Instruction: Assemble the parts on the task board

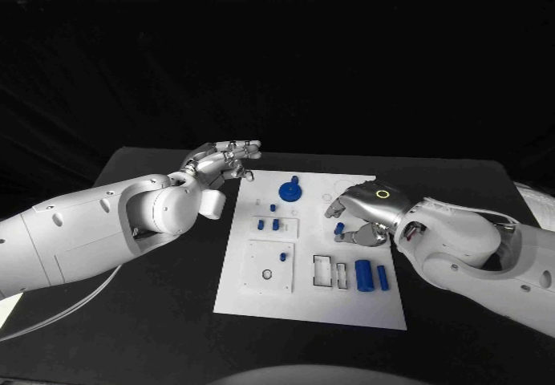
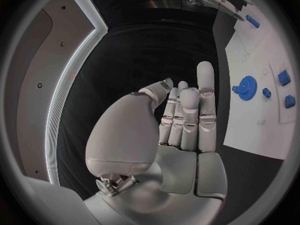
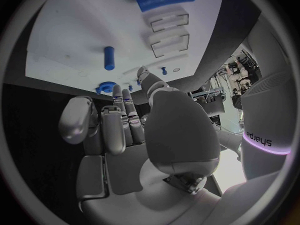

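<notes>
White flat task board (image 1: 312, 309) on black surface (image 1: 151, 321); blue toothed gear (image 1: 292, 192) near far edge. Left hand (image 1: 222, 163) empty, fingers apart. Right hand (image 1: 361, 215) over board, grip unclear.

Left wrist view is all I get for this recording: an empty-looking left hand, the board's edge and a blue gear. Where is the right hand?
Observer: The right hand hangs over the right side of the task board, with a small blue part lying by its fingers.
Operator: Is it holding anything?
Observer: The right wrist view shows nothing in its palm, and the fingers are loosely bent.
Operator: What lies at the board's near end?
Observer: A thick blue cylinder lies there beside a thinner blue bar, next to two white rectangular frames.
</notes>
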Motion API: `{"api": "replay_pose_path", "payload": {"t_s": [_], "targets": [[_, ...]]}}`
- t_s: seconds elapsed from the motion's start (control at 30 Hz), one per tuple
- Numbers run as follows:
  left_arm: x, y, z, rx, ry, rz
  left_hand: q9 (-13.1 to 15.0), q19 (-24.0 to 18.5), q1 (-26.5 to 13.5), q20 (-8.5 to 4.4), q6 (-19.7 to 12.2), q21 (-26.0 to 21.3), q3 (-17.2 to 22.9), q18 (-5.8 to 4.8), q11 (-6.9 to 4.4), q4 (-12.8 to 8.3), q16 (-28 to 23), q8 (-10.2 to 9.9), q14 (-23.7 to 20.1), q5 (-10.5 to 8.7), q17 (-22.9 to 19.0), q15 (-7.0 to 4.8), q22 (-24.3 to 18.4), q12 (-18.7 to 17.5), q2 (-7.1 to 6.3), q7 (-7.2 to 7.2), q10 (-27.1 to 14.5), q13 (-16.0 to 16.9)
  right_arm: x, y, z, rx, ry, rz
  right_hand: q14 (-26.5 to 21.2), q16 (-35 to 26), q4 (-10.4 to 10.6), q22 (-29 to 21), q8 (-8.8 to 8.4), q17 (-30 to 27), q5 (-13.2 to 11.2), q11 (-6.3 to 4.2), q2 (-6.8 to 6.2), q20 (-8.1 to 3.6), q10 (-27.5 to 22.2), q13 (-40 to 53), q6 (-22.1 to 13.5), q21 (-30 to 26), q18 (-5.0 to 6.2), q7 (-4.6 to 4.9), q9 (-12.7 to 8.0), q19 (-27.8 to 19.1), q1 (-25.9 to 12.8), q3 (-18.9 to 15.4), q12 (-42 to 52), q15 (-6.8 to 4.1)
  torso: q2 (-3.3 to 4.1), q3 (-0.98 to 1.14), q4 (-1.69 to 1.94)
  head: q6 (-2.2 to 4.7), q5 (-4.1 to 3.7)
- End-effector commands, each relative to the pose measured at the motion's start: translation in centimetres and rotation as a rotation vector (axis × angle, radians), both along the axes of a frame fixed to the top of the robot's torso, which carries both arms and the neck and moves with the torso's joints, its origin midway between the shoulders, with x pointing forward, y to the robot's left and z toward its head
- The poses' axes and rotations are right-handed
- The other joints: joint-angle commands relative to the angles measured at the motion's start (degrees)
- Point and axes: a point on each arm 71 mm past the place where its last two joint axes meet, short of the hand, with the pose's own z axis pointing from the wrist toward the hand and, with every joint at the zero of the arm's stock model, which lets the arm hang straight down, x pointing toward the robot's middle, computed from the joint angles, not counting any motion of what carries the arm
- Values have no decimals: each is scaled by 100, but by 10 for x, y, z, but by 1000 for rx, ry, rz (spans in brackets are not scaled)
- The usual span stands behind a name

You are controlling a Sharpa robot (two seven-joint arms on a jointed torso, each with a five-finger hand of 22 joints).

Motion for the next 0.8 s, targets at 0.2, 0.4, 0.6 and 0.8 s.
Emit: {"api": "replay_pose_path", "payload": {"t_s": [0.2, 0.4, 0.6, 0.8], "targets": [[-1, -3, 1, -14, -5, -24, -4, -35, 37, 9, -44, -34, 8, 50, -13, -38, 37, 37, -47, 21, -14, -7, -2, 50, 12, -2, -46, 13, 8, -20, -5, -52, 47, -74, 277, -27, 86, -14, 2, -21, 24, -6, 78, 32, -26, 2, -33, -34, 73, -10, 4, 12, 192, -186, 28, 52, 6, 10, 5, 38, -36], [-1, -4, 1, -15, -5, -26, -4, -35, 37, 9, -44, -34, 8, 50, -13, -38, 37, 37, -47, 21, -14, -7, -2, 50, 12, -2, -46, 13, 10, -16, -11, -60, 58, -66, 280, -27, 118, -12, 4, -29, 23, -44, 203, 18, 92, 10, -9, -35, 75, -15, 6, 21, 315, -174, 100, 28, 11, 11, 9, 52, -28], [-1, -4, 1, -15, -5, -26, -4, -35, 37, 9, -44, -34, 8, 50, -13, -38, 37, 37, -47, 21, -14, -7, -2, 50, 12, -2, -46, 13, 13, -10, -15, -60, 63, -58, 283, -21, 155, -7, 7, -27, 18, -73, 319, -6, 137, 3, 11, -33, 74, -13, 8, 30, 373, -112, 122, 0, 10, 5, 15, 54, -34], [-1, -4, 1, -15, -4, -27, -4, -35, 37, 9, -44, -34, 8, 50, -13, -38, 37, 37, -47, 21, -14, -7, -2, 50, 12, -2, -46, 13, 15, -7, -18, -68, 74, -51, 287, -13, 199, 4, 27, -23, 15, -121, 439, -40, 331, 12, 91, -27, 72, 7, 18, 44, 427, -8, 190, -40, 13, 3, 6, 35, -28]]}}
